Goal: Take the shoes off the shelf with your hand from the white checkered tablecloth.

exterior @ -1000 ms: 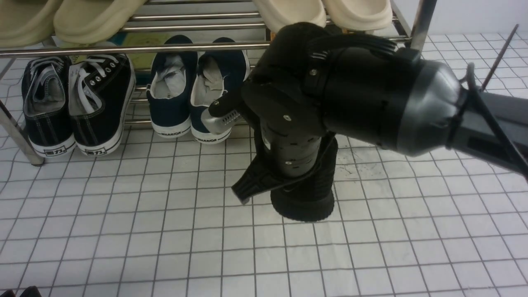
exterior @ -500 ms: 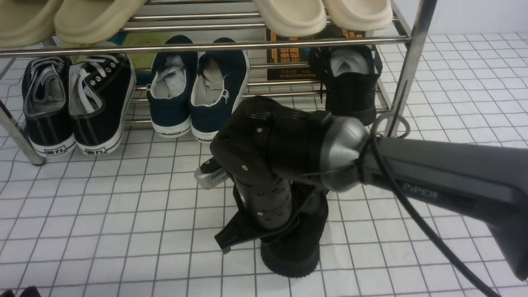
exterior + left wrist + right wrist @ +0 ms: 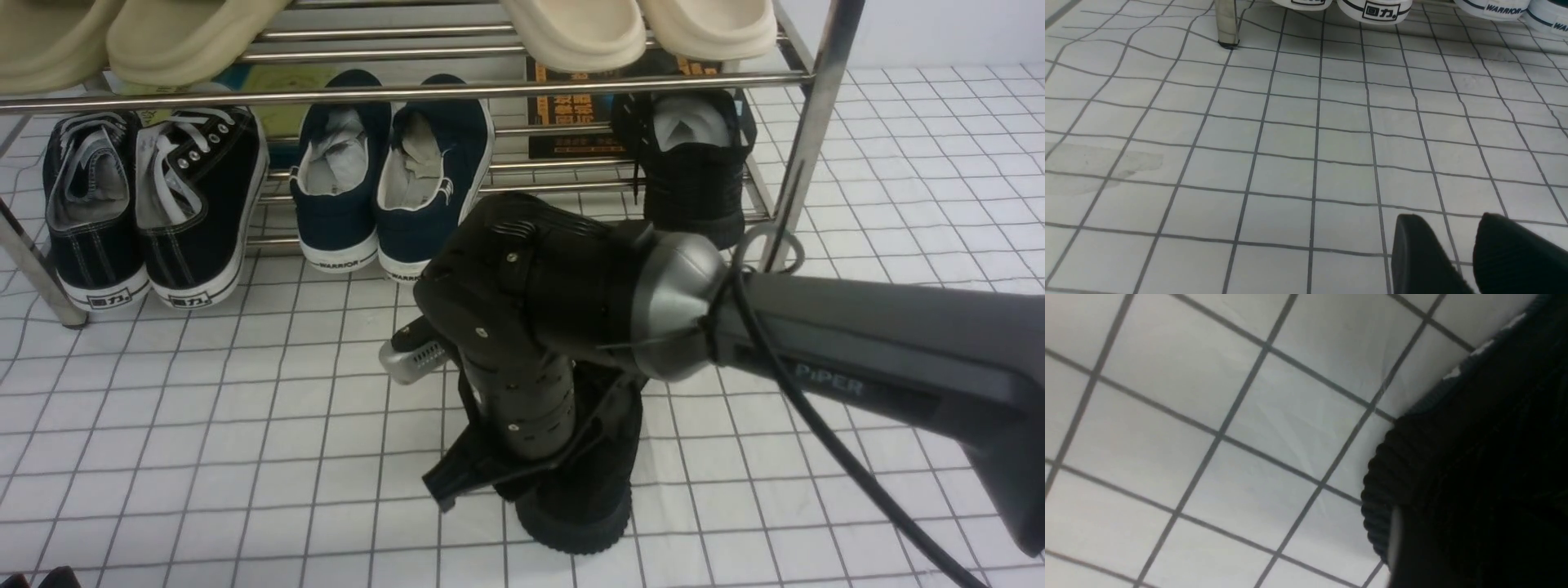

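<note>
One black knit shoe (image 3: 575,523) stands on the white checkered tablecloth (image 3: 245,425), heel toward me. My right gripper (image 3: 543,474) points straight down onto its collar, and the wrist hides the fingers. In the right wrist view the shoe (image 3: 1474,457) fills one side, dark against the cloth, and the jaws cannot be made out. The other black shoe (image 3: 694,180) sits on the lower tier of the chrome shelf (image 3: 808,147), at its right end. My left gripper (image 3: 1447,216) hovers open over bare cloth (image 3: 1290,143) with nothing between its fingers.
Navy WARRIOR slip-ons (image 3: 392,188) and black canvas sneakers with white laces (image 3: 155,212) stand on the lower tier. Beige slippers (image 3: 571,28) lie on the upper tier. A shelf leg (image 3: 1227,24) stands on the cloth at the left. My right arm's cable hangs near the right leg.
My right arm has carried the black shoe away from the shelf toward the near edge and down onto the cloth. In the last half second its gripper has been opening.
</note>
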